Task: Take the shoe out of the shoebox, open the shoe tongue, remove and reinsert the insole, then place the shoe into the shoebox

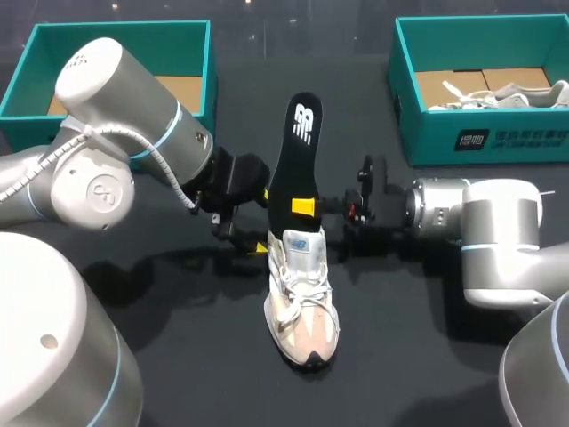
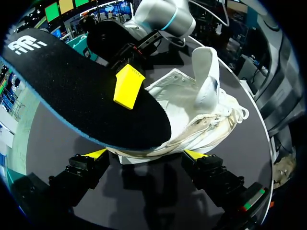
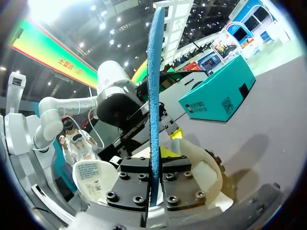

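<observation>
At centre frame on the black counter [image 1: 427, 338], a white sneaker [image 1: 302, 298], toe toward the lower edge, tongue [image 2: 208, 72] raised. Above its heel, reaching toward the upper middle, a black insole [image 1: 298, 151], pinched tight in the right tool [image 1: 305, 207]. At the sneaker's left side, the left tool [image 2: 145, 154], spread wide. At upper left, a teal shoebox [image 1: 124, 31]; at upper right, a second shoebox [image 1: 462, 124].
</observation>
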